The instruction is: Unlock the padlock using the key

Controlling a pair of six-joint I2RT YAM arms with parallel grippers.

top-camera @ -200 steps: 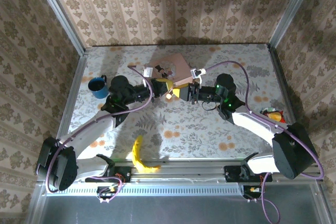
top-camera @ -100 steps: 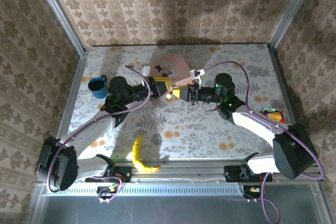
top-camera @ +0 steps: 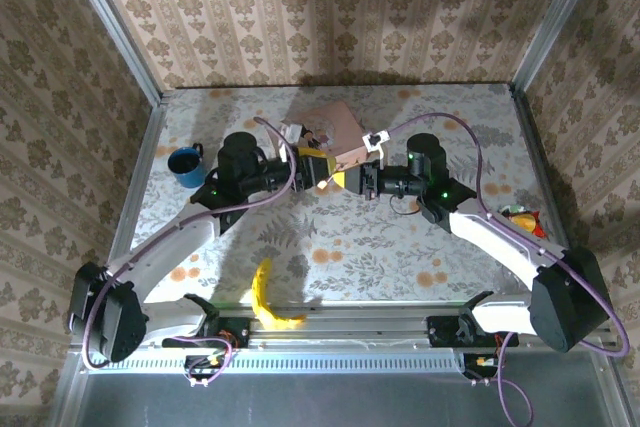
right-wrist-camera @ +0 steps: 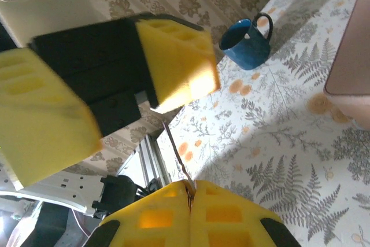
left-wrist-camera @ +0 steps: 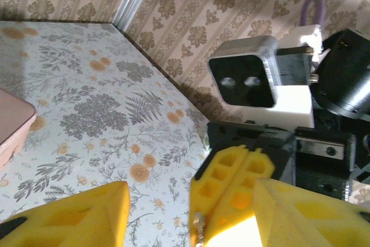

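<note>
We cannot pick out the padlock itself, only a thin metal sliver (right-wrist-camera: 177, 151), likely the key, pinched in the tightly closed right gripper (right-wrist-camera: 189, 192) just nearside of the pink box (top-camera: 335, 125) and seemingly held clear of the table so the left gripper (top-camera: 311, 169), jaws partly spread and gripping nothing, can meet it.

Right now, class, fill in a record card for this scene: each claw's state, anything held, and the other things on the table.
left claw: open, facing the right claw, gripping nothing
right claw: shut on a thin metal piece, likely the key
blue mug: upright, left side of the table
banana: near edge, by the left arm's base
pink box: beyond the claws, towards the back wall
</note>
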